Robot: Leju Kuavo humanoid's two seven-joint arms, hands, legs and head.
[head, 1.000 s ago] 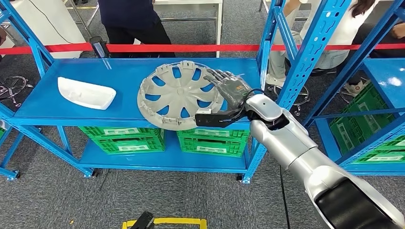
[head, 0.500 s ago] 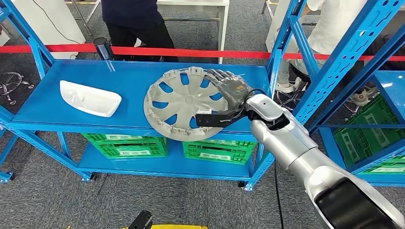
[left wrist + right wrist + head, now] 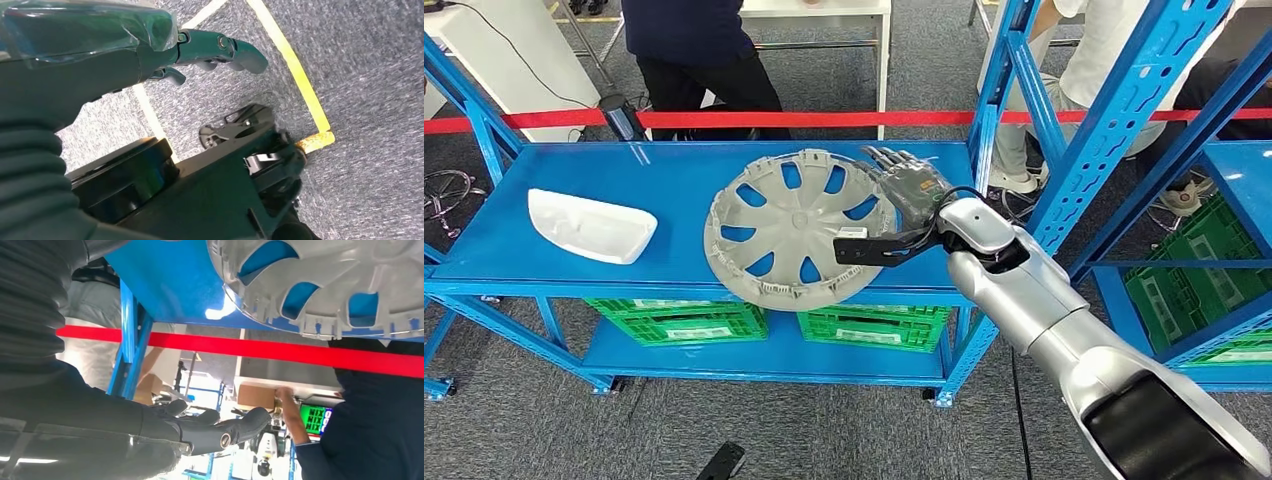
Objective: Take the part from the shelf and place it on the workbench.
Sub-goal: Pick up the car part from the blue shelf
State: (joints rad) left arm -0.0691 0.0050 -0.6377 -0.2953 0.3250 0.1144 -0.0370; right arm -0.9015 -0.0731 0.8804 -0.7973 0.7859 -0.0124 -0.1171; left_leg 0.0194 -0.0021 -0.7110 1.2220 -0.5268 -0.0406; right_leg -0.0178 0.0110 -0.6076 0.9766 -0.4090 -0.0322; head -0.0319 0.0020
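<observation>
On the blue shelf, toward its right end, we have our right hand hovering above the right rim of the grey wheel cover. The cover's near edge juts out past the shelf's front edge, and from the head view we cannot tell whether it is tilted. In the right wrist view the fingers stand apart with no part of the cover between them, so we judge this hand released, clear of the rim and not grasping it. Our left hand hangs over the floor, its fingers spread around nothing. Near the shelf's left end lies a white moulded part, well apart from the cover. We take this as the pick-up step, not yet secured. Next we need fingers closed on the rim firmly enough to lift the cover over the front edge; no workbench is identifiable from here.
</observation>
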